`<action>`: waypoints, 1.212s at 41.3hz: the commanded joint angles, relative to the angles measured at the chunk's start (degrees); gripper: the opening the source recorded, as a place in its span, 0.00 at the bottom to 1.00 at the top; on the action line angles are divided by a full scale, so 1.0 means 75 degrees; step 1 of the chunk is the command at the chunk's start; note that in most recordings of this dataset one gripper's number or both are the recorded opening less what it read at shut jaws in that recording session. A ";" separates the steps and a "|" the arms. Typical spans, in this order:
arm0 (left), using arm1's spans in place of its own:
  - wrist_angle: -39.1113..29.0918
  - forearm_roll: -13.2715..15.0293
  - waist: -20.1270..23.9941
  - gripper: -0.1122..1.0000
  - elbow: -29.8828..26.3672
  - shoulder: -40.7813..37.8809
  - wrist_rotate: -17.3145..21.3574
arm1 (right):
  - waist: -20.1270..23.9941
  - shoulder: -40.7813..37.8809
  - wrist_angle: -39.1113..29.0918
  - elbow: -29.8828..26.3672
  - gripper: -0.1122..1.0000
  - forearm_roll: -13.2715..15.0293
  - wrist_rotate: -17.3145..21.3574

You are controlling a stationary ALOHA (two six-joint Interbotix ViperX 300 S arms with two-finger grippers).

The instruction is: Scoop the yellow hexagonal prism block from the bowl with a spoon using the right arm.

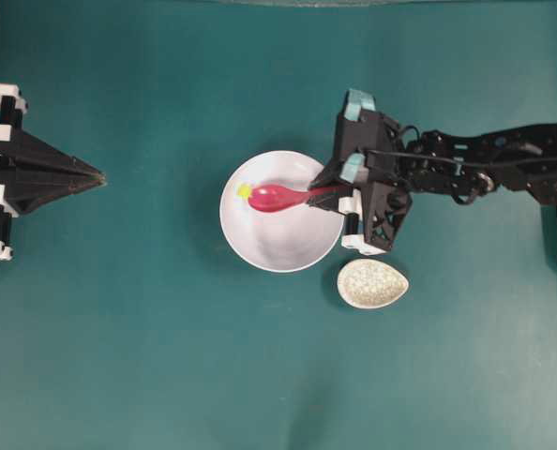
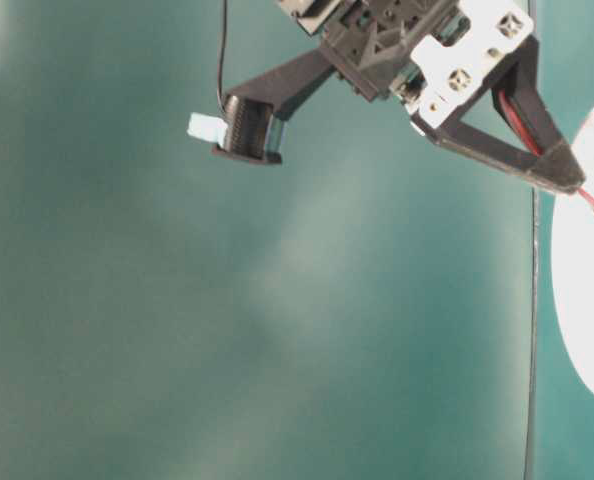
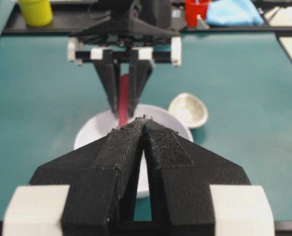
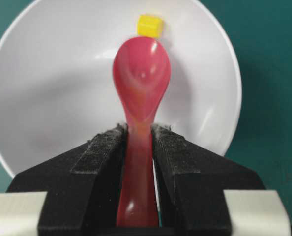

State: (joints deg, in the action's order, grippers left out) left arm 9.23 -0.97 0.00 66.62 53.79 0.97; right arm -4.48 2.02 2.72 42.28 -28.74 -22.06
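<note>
The table-level view cuts off most of the bowl (image 2: 587, 290).

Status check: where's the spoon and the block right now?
Right gripper shut on spoon, scoop inside bowl. Yellow block just past spoon tip, not scooped. Left gripper shut, clear of bowl. Nothing in the way.

Yellow block (image 4: 150, 25) at spoon (image 4: 141, 83) tip, in bowl (image 4: 47, 83)

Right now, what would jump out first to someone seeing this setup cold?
The glossy red-pink soup spoon, clamped by its handle in the right gripper, reaches into the big white bowl mid-table. Just past its tip sits the tiny yellow block. A speckled oval spoon rest lies beside the bowl.
</note>
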 commanded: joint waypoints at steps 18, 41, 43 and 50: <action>0.0035 -0.0023 0.0012 0.14 -0.0129 -0.0059 0.0000 | 0.0070 0.0223 0.0246 -0.0012 0.32 -0.0012 0.0164; 0.0035 -0.0023 0.0012 0.14 -0.0129 -0.0059 0.0000 | 0.0082 -0.0258 0.0211 -0.0340 0.32 -0.0012 0.0176; 0.0035 -0.0023 0.0012 0.14 -0.0129 -0.0059 0.0000 | 0.0082 -0.0293 0.0211 -0.0363 0.32 -0.0012 0.0176; 0.0035 -0.0023 0.0012 0.14 -0.0129 -0.0070 0.0000 | 0.0082 -0.0328 0.0234 -0.0387 0.32 -0.0012 0.0176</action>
State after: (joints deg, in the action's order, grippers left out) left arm 9.23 -0.97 0.09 66.62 53.70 0.97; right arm -3.96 -1.14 4.04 40.78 -28.83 -20.83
